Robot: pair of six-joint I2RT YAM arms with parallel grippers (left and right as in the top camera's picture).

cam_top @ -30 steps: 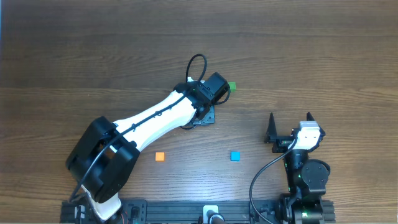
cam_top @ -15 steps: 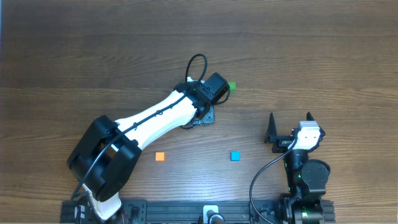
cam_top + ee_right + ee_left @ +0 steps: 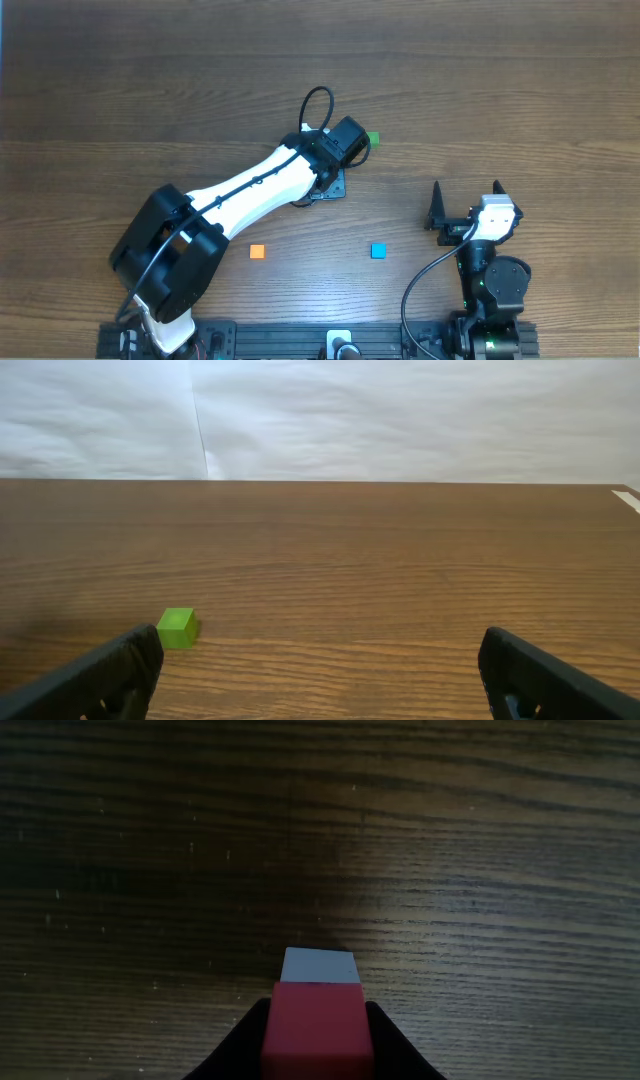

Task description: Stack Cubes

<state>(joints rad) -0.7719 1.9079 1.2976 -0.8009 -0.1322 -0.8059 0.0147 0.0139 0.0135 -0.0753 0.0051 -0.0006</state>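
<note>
No motion logged: red cube gripped by left arm, right arm parked

Nothing has been moved since the earlier frames; both arms and every cube are found in the same spots as before. The left arm (image 3: 262, 185) is stretched from its base at near left up to the middle of the wooden table (image 3: 150, 80). The left gripper (image 3: 317, 1008) is clamped on a red cube (image 3: 317, 1032), with one dark finger pressed against each side of it. A pale grey cube (image 3: 320, 965) is seen just past the red cube, at its far edge. Whether the two are touching cannot be told.

A green cube (image 3: 373, 140) is set on the table just right of the left arm's wrist in the top view. It is also caught in the right wrist view, lying flat on the wood and well apart from that arm's fingers.

The right gripper (image 3: 466, 200) is held at near right, just above its own base, with its fingers spread wide apart.

An orange cube (image 3: 257, 252) and a blue cube (image 3: 378, 251) are laid on the near part of the table between the two bases. Orange is to the left and blue to the right, and the two are kept well apart. The blue cube is placed near the right gripper, to its left and nearer.
</note>
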